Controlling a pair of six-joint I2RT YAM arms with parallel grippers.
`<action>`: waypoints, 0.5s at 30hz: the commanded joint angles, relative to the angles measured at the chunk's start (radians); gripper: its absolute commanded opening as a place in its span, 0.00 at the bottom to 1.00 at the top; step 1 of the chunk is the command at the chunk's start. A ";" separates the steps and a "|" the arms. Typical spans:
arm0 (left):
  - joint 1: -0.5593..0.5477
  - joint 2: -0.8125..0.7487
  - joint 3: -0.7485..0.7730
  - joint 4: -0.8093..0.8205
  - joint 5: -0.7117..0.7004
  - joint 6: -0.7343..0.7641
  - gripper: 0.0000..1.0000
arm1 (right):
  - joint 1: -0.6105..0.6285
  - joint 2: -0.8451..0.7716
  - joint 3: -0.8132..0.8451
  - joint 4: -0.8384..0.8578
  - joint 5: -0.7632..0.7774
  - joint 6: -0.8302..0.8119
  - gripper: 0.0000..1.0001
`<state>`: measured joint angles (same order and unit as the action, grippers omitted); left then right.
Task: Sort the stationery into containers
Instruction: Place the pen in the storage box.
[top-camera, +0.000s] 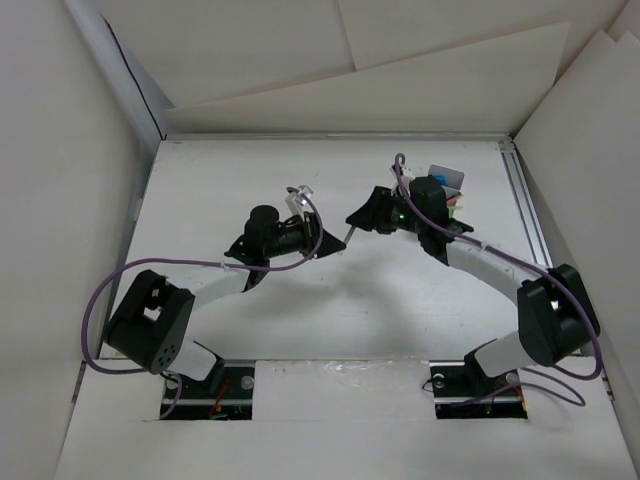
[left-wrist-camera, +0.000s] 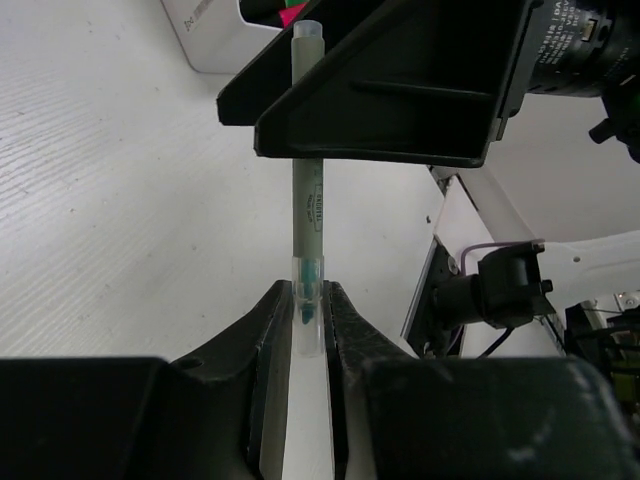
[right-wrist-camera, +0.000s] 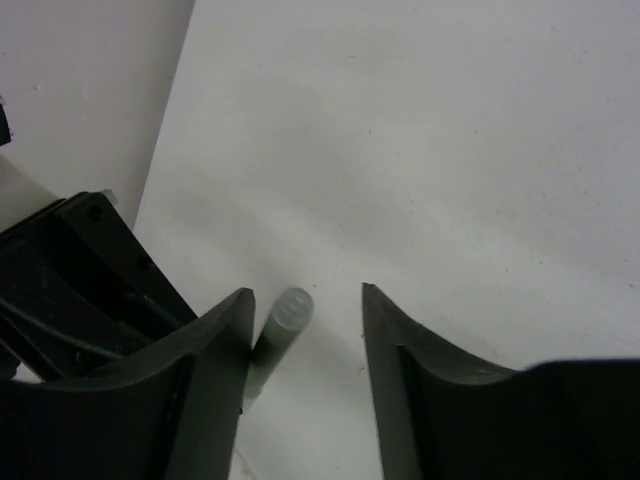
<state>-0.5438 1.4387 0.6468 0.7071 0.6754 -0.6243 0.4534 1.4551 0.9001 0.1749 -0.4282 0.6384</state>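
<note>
My left gripper (top-camera: 330, 241) (left-wrist-camera: 311, 300) is shut on the clear tip end of a thin blue-grey pen (left-wrist-camera: 307, 200) and holds it above the table. The pen points at my right gripper (top-camera: 354, 219) (right-wrist-camera: 305, 300), which is open. The pen's round far end (right-wrist-camera: 291, 308) sits between the right jaws, close against the left finger (right-wrist-camera: 232, 335) and apart from the other finger. In the top view a short piece of the pen (top-camera: 347, 236) shows between the two grippers. The pale box (top-camera: 449, 183) (left-wrist-camera: 212, 36), with pink and green items in it, stands behind the right wrist.
White walls enclose the table on three sides. The right arm's forearm (top-camera: 490, 262) curves along the right side and partly hides the box. The left arm (top-camera: 160, 320) lies at the front left. No loose highlighters show on the table.
</note>
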 joint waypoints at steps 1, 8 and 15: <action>-0.002 -0.029 -0.015 0.086 0.049 -0.014 0.01 | 0.010 0.020 0.048 0.103 -0.030 0.012 0.50; -0.002 -0.029 -0.015 0.097 0.058 -0.014 0.02 | 0.010 0.030 0.048 0.172 -0.053 0.041 0.20; -0.002 -0.020 -0.015 0.120 0.047 -0.014 0.39 | -0.008 -0.039 0.048 0.151 -0.001 0.052 0.10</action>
<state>-0.5426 1.4387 0.6308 0.7479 0.6956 -0.6353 0.4641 1.4738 0.9169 0.2756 -0.4744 0.7059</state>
